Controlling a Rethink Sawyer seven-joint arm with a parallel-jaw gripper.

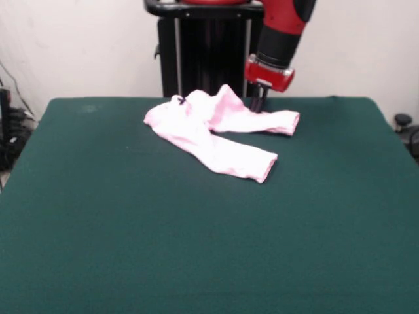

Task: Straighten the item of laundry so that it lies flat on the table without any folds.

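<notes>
The baby trousers (216,134) are of soft, matt pale pink cloth with gentle wrinkles. Under them, the bench (196,248) has a dark green cover, matt and felt-like. Above the trousers, the arm (278,39) shows glossy red and black shells, smooth like plastic.

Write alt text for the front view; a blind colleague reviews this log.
Pink baby trousers lie rumpled at the far side of a green table, one part bunched up, both legs pointing right. A red and black arm's gripper reaches down just behind the bunched cloth.
</notes>
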